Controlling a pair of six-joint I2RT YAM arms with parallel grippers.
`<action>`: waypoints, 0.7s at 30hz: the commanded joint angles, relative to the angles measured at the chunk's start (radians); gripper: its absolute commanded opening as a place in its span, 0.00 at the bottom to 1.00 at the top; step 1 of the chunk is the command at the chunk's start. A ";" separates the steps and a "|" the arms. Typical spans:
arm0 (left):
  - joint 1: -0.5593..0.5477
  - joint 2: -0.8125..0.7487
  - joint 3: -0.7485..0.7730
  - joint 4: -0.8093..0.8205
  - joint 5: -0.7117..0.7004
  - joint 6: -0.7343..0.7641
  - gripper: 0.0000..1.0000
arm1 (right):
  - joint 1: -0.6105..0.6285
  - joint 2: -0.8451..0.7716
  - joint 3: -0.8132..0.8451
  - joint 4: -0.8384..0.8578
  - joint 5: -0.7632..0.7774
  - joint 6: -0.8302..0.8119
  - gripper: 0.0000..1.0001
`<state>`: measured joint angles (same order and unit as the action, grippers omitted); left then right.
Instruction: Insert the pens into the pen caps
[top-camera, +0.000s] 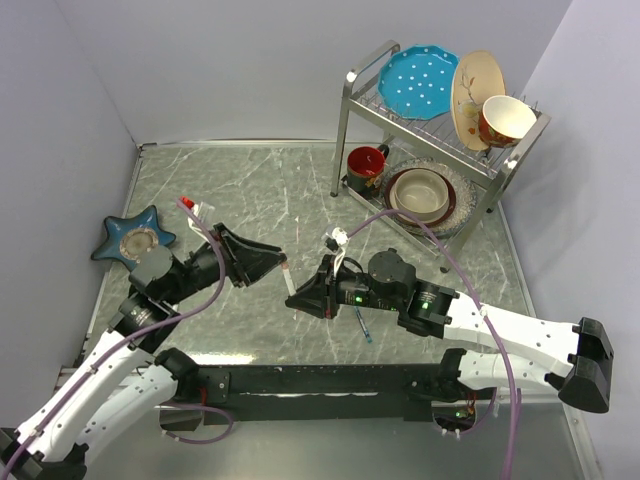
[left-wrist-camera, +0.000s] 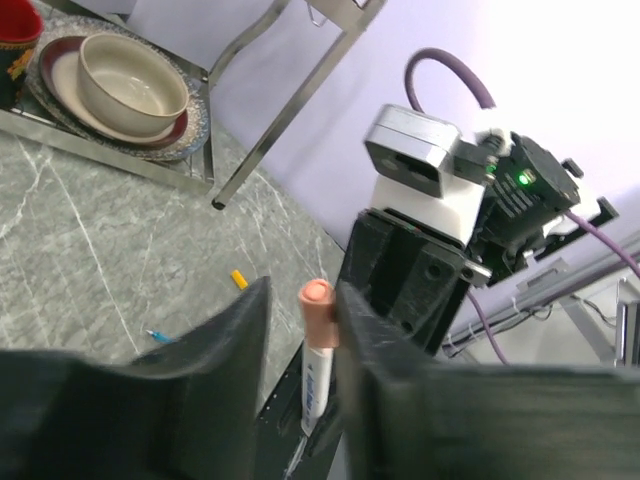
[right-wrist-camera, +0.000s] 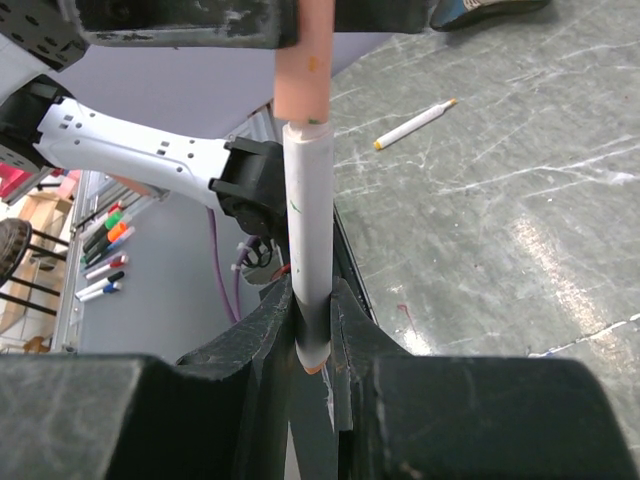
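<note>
My right gripper (top-camera: 303, 296) (right-wrist-camera: 315, 325) is shut on the lower end of a white pen (top-camera: 290, 281) (right-wrist-camera: 305, 220) and holds it above the table. A salmon-orange pen cap (top-camera: 285, 264) (right-wrist-camera: 302, 70) (left-wrist-camera: 318, 310) sits on the pen's far end. My left gripper (top-camera: 278, 264) (left-wrist-camera: 303, 288) is around that cap with its jaws slightly apart. The cap touches one finger (left-wrist-camera: 385, 380), and a gap shows at the other finger. A blue-teal pen (top-camera: 362, 325) lies on the table under the right arm. A yellow cap (left-wrist-camera: 238, 279) and another white pen (right-wrist-camera: 415, 124) lie loose on the table.
A metal dish rack (top-camera: 345, 110) stands at the back right with plates, a cup, a red mug and a bowl. A blue star-shaped dish (top-camera: 112, 240) lies at the left. Grey walls close the table at the left and back.
</note>
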<state>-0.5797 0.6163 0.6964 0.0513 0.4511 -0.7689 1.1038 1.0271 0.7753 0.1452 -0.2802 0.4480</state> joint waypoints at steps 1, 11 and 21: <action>-0.002 -0.015 0.029 0.018 0.061 0.023 0.27 | 0.010 -0.005 0.018 0.037 0.006 0.000 0.00; -0.002 -0.039 -0.077 0.105 0.230 -0.092 0.01 | 0.010 -0.044 0.056 0.096 -0.034 0.005 0.00; -0.002 -0.018 -0.216 0.111 0.359 -0.142 0.01 | -0.002 -0.019 0.235 -0.004 0.107 -0.063 0.00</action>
<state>-0.5640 0.5606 0.5308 0.2836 0.6136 -0.8928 1.1187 1.0191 0.8200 0.0013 -0.3191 0.4347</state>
